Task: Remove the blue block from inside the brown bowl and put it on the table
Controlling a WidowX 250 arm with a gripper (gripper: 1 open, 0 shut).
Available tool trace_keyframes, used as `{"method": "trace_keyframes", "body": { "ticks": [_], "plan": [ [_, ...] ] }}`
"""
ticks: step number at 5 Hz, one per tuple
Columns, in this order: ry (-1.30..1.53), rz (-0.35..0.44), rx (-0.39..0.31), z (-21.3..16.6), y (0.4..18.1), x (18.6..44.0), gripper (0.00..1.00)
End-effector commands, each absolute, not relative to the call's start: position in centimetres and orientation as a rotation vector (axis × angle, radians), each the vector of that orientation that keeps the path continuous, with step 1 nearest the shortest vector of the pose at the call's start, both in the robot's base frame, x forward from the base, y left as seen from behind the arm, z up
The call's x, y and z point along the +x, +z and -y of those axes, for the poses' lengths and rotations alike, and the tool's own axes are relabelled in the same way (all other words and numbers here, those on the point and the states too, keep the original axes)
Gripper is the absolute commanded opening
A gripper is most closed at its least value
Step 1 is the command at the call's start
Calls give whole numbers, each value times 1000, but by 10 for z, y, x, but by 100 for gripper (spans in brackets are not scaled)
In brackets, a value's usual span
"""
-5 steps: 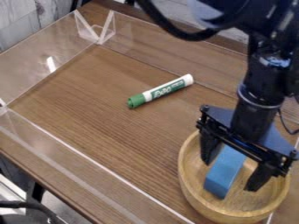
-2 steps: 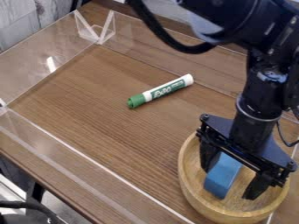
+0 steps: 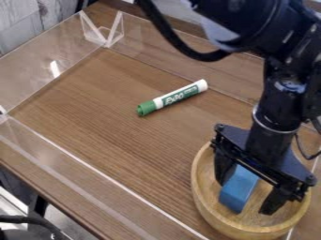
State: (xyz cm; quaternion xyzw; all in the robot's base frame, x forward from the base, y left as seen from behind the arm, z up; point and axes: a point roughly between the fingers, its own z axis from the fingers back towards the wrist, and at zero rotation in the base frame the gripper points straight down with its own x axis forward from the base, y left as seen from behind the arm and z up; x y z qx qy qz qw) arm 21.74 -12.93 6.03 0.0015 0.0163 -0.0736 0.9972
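Bowl at the counter's near right corner, marker at its centre.
The bowl (image 3: 249, 187) sits on the counter (image 3: 100, 103) by the near right corner, the block (image 3: 239, 190) inside it. The hand (image 3: 260, 181) hangs directly over the bowl, fingers either side of the block. The marker (image 3: 172, 97) lies mid-counter, behind and left of the bowl.

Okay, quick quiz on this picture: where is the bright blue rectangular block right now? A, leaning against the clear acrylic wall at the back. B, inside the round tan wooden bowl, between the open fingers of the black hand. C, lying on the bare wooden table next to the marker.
B: the bright blue rectangular block sits inside the round tan wooden bowl, with the black hand open and its fingers straddling it.
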Motion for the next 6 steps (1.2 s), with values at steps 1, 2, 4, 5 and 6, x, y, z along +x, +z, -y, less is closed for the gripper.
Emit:
{"method": "trace_keyframes", "body": {
  "ticks": [1,2,4,5,6],
  "plan": [
    [-154,0,-5,131,65,222,100],
    [-157,5,-1,130,64,223,100],
    [-160,17,3,128,63,225,100],
    [-161,25,4,128,62,226,100],
    [-161,31,4,128,62,227,100]
  ]
}}
